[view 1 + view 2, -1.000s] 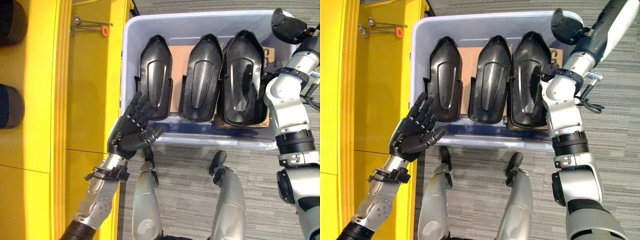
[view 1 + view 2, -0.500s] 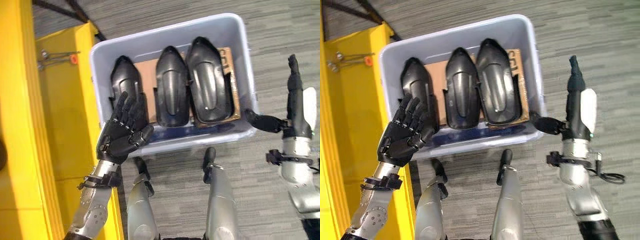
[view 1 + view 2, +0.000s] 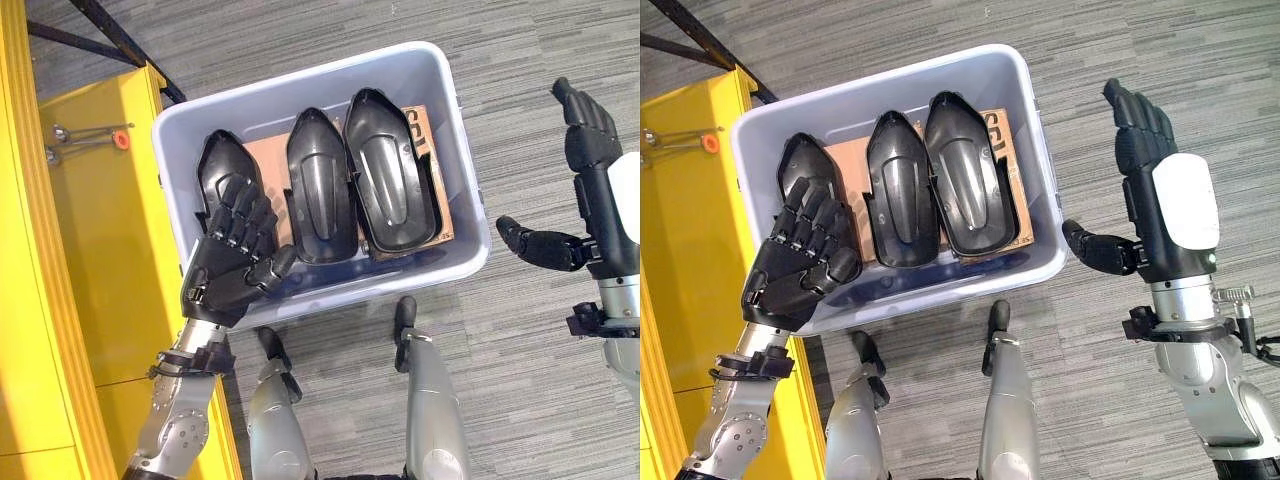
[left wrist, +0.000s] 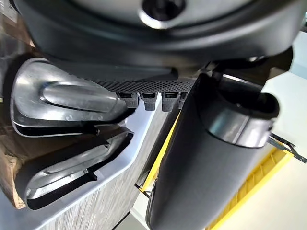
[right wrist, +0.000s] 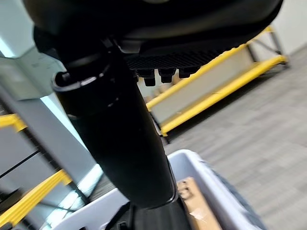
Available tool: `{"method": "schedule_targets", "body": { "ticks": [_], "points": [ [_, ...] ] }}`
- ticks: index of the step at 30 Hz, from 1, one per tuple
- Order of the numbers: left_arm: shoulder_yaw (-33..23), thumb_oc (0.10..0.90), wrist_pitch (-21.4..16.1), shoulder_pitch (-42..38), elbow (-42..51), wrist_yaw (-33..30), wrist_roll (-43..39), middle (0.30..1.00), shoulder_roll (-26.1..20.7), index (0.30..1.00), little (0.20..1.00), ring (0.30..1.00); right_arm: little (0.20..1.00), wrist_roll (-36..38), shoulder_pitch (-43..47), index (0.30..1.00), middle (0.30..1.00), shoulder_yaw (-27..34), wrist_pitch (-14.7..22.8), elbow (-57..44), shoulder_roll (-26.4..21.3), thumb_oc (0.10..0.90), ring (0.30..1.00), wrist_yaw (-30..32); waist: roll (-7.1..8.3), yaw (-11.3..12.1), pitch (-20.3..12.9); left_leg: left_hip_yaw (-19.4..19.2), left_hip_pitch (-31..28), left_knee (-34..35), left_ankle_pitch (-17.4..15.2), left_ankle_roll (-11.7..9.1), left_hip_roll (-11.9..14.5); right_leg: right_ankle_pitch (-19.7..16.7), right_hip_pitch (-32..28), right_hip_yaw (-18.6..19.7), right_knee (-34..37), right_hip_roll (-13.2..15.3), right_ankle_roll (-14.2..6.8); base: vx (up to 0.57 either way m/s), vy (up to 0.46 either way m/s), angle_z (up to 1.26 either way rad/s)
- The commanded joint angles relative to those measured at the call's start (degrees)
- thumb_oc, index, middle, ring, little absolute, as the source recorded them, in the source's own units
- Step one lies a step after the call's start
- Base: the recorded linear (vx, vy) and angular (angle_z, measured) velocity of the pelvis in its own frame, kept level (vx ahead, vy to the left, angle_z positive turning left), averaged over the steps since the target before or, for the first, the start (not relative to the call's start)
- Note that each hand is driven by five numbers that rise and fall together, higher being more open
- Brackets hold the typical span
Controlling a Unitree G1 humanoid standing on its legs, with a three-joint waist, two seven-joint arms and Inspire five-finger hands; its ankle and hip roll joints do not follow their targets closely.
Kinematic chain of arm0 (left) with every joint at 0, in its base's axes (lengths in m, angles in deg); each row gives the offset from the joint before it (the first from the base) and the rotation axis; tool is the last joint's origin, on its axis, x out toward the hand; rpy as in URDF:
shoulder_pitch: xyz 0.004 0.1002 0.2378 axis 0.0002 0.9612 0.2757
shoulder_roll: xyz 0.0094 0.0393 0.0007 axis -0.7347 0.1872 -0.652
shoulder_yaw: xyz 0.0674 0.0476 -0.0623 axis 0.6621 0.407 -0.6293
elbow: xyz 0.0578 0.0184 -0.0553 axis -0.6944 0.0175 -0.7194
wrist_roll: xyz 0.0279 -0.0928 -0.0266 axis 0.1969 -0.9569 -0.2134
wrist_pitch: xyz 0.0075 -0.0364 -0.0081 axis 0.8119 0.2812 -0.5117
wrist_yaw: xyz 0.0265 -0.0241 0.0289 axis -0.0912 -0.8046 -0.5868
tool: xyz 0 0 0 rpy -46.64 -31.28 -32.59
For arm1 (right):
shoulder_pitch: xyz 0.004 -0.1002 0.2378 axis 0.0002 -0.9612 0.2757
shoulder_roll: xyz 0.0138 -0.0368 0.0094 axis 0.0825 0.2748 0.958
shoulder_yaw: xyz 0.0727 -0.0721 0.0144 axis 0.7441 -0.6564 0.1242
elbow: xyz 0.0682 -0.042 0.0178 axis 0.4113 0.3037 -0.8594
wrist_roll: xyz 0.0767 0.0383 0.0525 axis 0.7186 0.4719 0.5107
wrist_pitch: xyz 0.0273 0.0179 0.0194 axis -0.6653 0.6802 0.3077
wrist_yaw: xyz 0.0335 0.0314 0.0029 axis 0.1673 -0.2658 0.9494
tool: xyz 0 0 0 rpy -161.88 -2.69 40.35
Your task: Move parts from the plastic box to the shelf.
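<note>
A pale blue plastic box [image 3: 465, 190] stands on the floor with three black moulded shell parts side by side in it: a left part [image 3: 222, 170], a middle part [image 3: 318, 185] and a right part [image 3: 388, 170], all resting on brown cardboard [image 3: 432, 195]. My left hand [image 3: 232, 262] hovers open over the box's near left corner, in front of the left part, holding nothing. My right hand [image 3: 1165, 215] is raised to the right of the box, fingers straight, thumb pointing at the box wall, empty. The yellow shelf [image 3: 85, 230] runs along the left.
On the yellow shelf's far end lies a metal pin with an orange tip [image 3: 88, 136]. A dark metal frame bar [image 3: 120, 35] crosses the floor behind the shelf. Grey carpet [image 3: 520, 340] surrounds the box. More yellow racking [image 5: 216, 93] stands in the distance.
The camera has shifted, so the box sits further left and smaller. My right arm has come out of the box's right side and now stands raised outside it. The left hand stays open.
</note>
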State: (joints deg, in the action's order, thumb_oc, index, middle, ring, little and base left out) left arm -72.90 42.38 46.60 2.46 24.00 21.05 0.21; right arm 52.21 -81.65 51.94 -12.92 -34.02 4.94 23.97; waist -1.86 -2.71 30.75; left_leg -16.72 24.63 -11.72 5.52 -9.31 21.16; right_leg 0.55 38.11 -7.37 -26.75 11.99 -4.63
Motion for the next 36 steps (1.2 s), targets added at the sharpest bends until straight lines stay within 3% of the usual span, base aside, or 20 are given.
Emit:
{"method": "schedule_targets", "body": {
  "ticks": [1,4,17,22,29,36],
  "points": [
    [-2.49,0.9,-3.4,-0.72,8.3,2.26,1.62,1.0,-4.11,1.0,1.0,1.0,1.0,-1.35,8.52,1.0,1.0,0.5,4.86,-5.23,-0.05,0.9,1.0,-0.54,3.06,1.6,-0.96,1.9,4.35,-7.52,-7.42,0.62,1.22,3.19,-3.55,-2.68,1.51,4.17,-5.12,-0.02,-0.031,0.08],
    [-2.09,0.9,-2.74,-1.2,8.45,2.47,2.24,1.0,-3.66,1.0,1.0,1.0,1.0,-3.75,11.75,1.0,1.0,-2.7,4.77,-5.27,-0.5,0.9,1.0,-4.77,2.76,2.35,-0.96,2.9,6.63,-7.59,-6.96,0.5,1.02,3.13,-1.5,-3.24,0.66,4.68,-4.99,-0.01,-0.032,0.06],
    [-1.1,0.9,-2.77,-3.66,8.35,1.01,3.83,1.0,-4.37,1.0,1.0,1.0,1.0,-2.72,18.17,1.0,1.0,-8.38,-0.26,-3.87,-3.8,0.9,1.0,-8.3,2.22,3.27,-0.96,5.73,13.9,-7.27,-5.26,-0.11,0.66,1.82,5.28,-3.88,-0.19,5.56,-5.14,-0.02,-0.025,0.08],
    [-1.05,0.9,-2.91,-3.44,8.49,0.66,4.07,1.0,-4.13,1.0,1.0,1.0,1.0,-4.66,16.03,1.0,1.0,-6.6,-3.05,-4.0,-4.08,0.9,1.0,-2.12,2.4,2.65,-0.96,5.62,14.23,-6.58,-5.05,-0.23,0.62,1.45,6.06,-3.65,0.12,5.31,-5.26,-0.01,-0.003,0.01],
    [-2.61,0.9,-2.99,-2.78,10.09,0.25,3.64,1.0,-3.5,1.0,1.0,1.0,1.0,-2.0,9.46,1.0,1.0,0.02,-2.66,-5.61,-1.35,0.9,1.0,1.4,2.65,1.2,-0.96,5.11,13.59,-6.4,-5.53,-0.19,0.61,1.26,5.97,-2.39,0.97,4.91,-5.49,-0.02,0.026,-0.01],
    [-3.55,0.9,-2.42,-2.12,11.59,-0.37,4.4,1.0,-2.02,1.0,1.0,1.0,1.0,-2.64,5.21,1.0,1.0,5.16,2.77,-8.27,4.16,0.9,1.0,14.61,2.57,0.13,-0.96,3.8,11.77,-5.4,-5.73,-0.07,0.45,1.24,5.2,-1.65,1.62,4.44,-5.55,-0.01,0.039,-0.03]
  ]
}}
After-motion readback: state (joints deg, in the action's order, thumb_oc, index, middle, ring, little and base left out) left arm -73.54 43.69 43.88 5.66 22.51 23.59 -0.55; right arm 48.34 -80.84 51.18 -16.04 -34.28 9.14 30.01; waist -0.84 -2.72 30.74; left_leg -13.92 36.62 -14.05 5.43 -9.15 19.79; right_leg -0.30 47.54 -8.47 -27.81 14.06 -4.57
